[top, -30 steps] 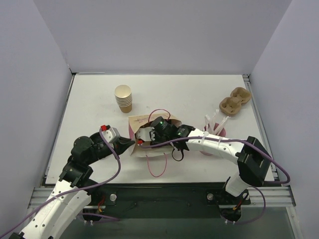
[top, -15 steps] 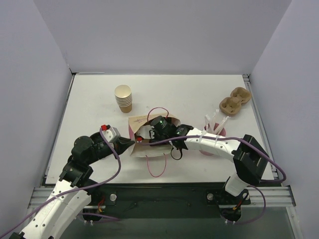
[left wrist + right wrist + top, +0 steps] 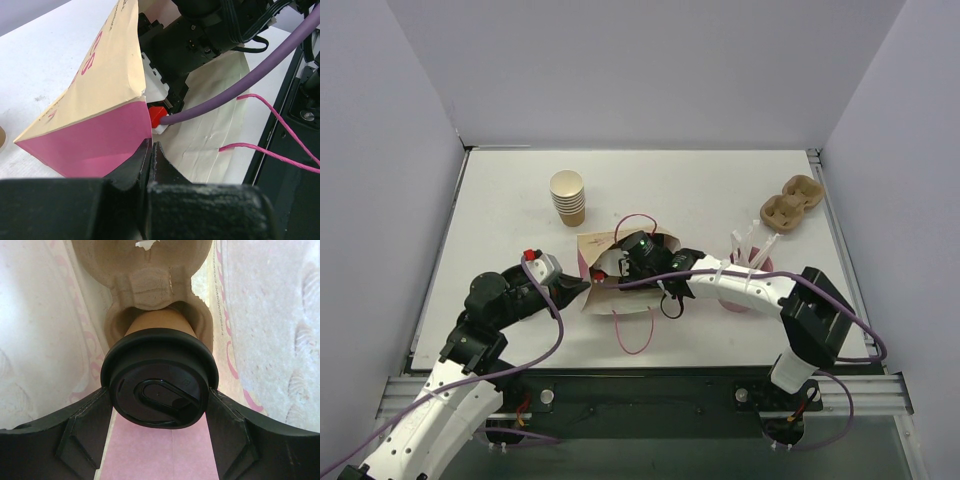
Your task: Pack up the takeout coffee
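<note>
A tan and pink paper bag (image 3: 597,244) stands upright at the table's middle, mouth upward. My left gripper (image 3: 582,287) is shut on the bag's near edge; in the left wrist view the jaws (image 3: 151,146) pinch it beside the pink side (image 3: 95,145). My right gripper (image 3: 160,396) is deep inside the bag, hidden in the top view behind its wrist (image 3: 640,257). It is shut on the takeout coffee (image 3: 159,380), fingers against its black lid. The tan cup sits in a pulp carrier (image 3: 147,290) inside the bag.
A stack of lidless tan cups (image 3: 568,197) stands behind the bag on the left. A second pulp carrier (image 3: 791,203) lies at the back right. A pink cup with white straws (image 3: 752,262) stands right of the bag. Pink bag handles (image 3: 637,335) trail toward the front edge.
My right arm has pushed slightly further left into the bag. The left arm and the bag have hardly moved.
</note>
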Tool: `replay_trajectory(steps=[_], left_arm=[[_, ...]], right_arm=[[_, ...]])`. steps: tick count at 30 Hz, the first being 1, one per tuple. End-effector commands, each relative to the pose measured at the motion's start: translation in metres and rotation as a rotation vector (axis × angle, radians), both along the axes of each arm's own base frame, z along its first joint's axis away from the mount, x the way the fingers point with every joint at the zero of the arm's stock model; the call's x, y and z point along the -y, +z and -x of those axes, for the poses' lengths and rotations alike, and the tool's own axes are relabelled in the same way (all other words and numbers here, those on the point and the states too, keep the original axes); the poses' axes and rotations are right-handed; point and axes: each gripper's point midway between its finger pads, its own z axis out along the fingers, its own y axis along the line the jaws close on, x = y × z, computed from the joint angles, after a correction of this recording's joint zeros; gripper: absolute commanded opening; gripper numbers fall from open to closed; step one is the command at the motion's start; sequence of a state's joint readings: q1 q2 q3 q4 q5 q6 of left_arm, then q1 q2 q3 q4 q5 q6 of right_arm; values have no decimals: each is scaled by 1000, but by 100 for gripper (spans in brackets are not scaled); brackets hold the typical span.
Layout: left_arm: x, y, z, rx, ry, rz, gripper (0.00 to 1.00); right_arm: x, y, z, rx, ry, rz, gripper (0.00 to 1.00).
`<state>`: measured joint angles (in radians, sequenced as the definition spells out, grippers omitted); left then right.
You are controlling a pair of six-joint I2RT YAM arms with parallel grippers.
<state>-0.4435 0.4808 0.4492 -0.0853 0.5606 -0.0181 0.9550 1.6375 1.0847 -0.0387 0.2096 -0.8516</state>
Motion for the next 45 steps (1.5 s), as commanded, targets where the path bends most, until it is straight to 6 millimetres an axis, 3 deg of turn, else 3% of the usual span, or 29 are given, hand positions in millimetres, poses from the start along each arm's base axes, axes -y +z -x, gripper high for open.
replay_trajectory(steps=[1,7,13,14,20,30,40,45], left_arm=[[2,11,1,41,-17,22,0],[2,12,1,41,-16,24,0],[2,14,0,43,-11,25,0],[2,14,-1,45,-10,24,0],[2,14,-1,39,-8,24,0],[0,16,-8,12,21,7,0],[-1,23,-17,-45,70,15,0],[-1,24,-18,-63,73,7,0]], right_arm=[[8,-21,-4,-56,-49,26,48],[7,-20,-7,-55,-57,17,55],[4,-8,-12,-30,-69,-1,67],[5,-7,-13,-27,-73,-3,77],[7,-1,-12,-23,-71,3,86],[12,23,-11,-8,-90,-7,91],[23,40,1,-65,-113,9,79],[28,51,4,-70,-135,-5,87]])
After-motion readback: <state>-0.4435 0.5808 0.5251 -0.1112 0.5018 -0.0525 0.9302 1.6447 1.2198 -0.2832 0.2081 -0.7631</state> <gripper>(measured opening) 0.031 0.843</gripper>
